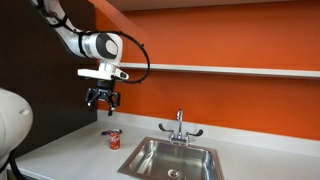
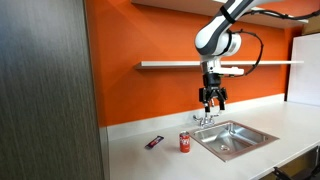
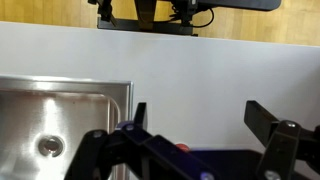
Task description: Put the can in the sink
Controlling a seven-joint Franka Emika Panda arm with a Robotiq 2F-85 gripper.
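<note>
While it hangs high over the counter, the Robotiq gripper (image 1: pixel 102 99) (image 2: pixel 211 98) holds its black fingers spread wide with nothing between them; the wrist view shows the two blocky fingers (image 3: pixel 265 118) well apart over bare white surface. Below the gripper and well apart from it, the small red can (image 1: pixel 113 139) (image 2: pixel 185 143) stands upright on the countertop, a short cylinder with a silvery top, just beside the sink's rim and outside the basin. The sink (image 1: pixel 150 156) (image 2: pixel 250 133) (image 3: pixel 115 90) lies below the gripper and to one side, a rectangular stainless steel basin with a shiny rim and a round drain (image 3: pixel 47 147) in its floor. At its back edge rises a chrome faucet (image 1: pixel 180 127) (image 2: pixel 207 118) with two side handles, its top lower than the fingertips. Beyond the can, on the side away from the sink, a flat dark marker-like object (image 2: pixel 154 143) lies on the smooth white countertop (image 1: pixel 70 150) (image 2: pixel 140 160) (image 3: pixel 200 70). Behind the arm, an orange wall (image 1: pixel 240 40) (image 2: pixel 120 40) carries a long white shelf (image 1: pixel 230 70) (image 2: pixel 170 65).
</note>
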